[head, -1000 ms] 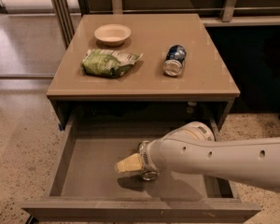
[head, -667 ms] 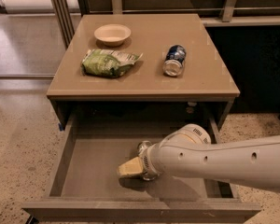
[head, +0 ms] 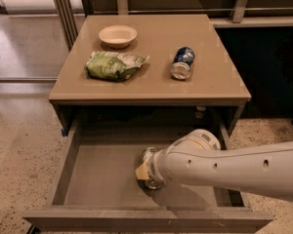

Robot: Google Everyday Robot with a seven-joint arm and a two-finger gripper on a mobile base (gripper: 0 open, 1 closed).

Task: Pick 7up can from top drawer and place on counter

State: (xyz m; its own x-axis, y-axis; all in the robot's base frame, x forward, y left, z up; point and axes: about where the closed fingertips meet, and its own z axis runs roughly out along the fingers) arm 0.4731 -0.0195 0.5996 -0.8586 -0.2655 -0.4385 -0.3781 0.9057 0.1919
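One 7up can (head: pixel 148 154) lies in the one open top drawer (head: pixel 100 179), right of middle, mostly hidden by the gripper (head: pixel 145 171) (whether it grips the can cannot be told). The white arm (head: pixel 234 169) crosses the drawer's right side. On the counter (head: pixel 151 84) above: one dark blue can (head: pixel 183 62) on its side, one green bag (head: pixel 115 65), one bowl (head: pixel 117 35). Speckled floor (head: pixel 19 145) surrounds.

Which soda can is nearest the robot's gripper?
The 7up can in the top drawer, right at the gripper; the blue can lies up on the counter.
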